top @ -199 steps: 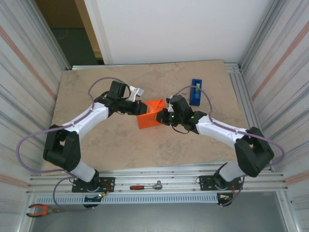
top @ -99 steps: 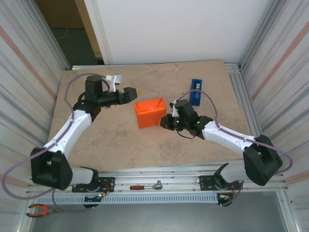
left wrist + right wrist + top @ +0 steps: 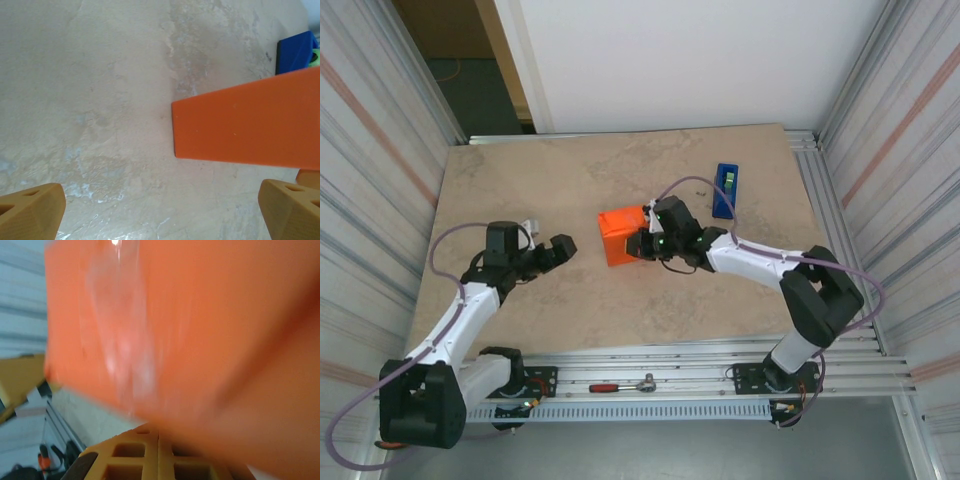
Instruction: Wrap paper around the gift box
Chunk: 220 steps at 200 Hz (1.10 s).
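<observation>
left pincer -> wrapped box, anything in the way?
Nothing visible. The left pincer is open and apart from the orange paper parcel, with bare table between them. The right pincer, shut, is at the parcel's opposite side; the blue tape dispenser lies beyond, off that line.

The top camera looks steeply down from high above and behind the arm bases, taking in the whole counter [image 3: 570, 180], with the paper [image 3: 623, 232] small near its middle. The left wrist camera sits low, left of the paper, facing it closely, with the blue tape dispenser [image 3: 295, 50] beyond. The right wrist camera is so near the paper that it blurs. All three views share the paper.
</observation>
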Each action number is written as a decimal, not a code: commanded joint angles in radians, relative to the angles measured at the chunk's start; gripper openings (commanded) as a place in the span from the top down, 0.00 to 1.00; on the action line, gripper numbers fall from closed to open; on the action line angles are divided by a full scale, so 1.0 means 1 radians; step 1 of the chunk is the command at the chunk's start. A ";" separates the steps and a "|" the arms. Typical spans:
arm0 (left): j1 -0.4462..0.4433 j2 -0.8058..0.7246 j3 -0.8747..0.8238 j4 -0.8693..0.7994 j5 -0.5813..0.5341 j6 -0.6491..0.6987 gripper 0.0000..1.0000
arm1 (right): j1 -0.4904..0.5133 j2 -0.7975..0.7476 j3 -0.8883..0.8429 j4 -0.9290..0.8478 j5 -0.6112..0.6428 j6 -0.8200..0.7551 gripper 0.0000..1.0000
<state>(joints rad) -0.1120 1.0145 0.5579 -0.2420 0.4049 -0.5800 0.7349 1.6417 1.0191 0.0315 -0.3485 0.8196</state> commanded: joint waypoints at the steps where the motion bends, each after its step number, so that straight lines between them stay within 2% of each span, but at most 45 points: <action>1: 0.003 -0.030 -0.012 0.021 -0.049 -0.009 0.01 | -0.050 0.074 0.091 0.028 -0.041 -0.003 1.00; 41: 0.003 0.009 0.005 0.051 -0.041 0.028 0.01 | -0.172 0.284 0.449 -0.013 -0.188 0.007 0.91; 55: 0.003 0.023 0.032 0.045 -0.038 0.049 0.01 | -0.200 0.293 0.506 -0.009 -0.222 0.023 0.81; 84: 0.005 0.033 0.101 0.020 -0.063 0.107 0.01 | -0.249 0.169 0.427 -0.090 -0.163 -0.062 0.40; 95: 0.005 0.033 0.131 0.016 -0.102 0.133 0.01 | -0.289 0.105 0.359 -0.104 -0.135 -0.091 0.13; 98: 0.006 0.033 0.139 0.017 -0.121 0.140 0.01 | -0.303 0.087 0.342 -0.118 -0.121 -0.100 0.01; 115: 0.008 0.038 0.173 0.054 -0.241 0.219 0.01 | -0.365 -0.018 0.278 -0.221 0.012 -0.188 0.02; 133: 0.011 0.036 0.156 0.172 -0.395 0.326 0.01 | -0.433 -0.100 0.237 -0.323 0.129 -0.292 0.02; 160: 0.017 0.089 0.074 0.394 -0.534 0.523 0.01 | -0.564 -0.198 0.075 -0.279 0.252 -0.397 0.02; 175: 0.023 0.144 0.026 0.487 -0.579 0.599 0.01 | -0.621 -0.259 -0.022 -0.231 0.369 -0.455 0.02; 187: 0.033 0.175 -0.009 0.535 -0.623 0.612 0.01 | -0.668 -0.306 -0.107 -0.192 0.471 -0.487 0.02; 220: 0.085 0.327 -0.104 0.772 -0.573 0.644 0.01 | -0.792 -0.331 -0.330 0.040 0.570 -0.541 0.02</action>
<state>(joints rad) -0.0593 1.2503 0.4973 0.2993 -0.1368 -0.0223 0.0013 1.3251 0.7975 -0.1043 0.0696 0.3714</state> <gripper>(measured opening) 0.987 0.979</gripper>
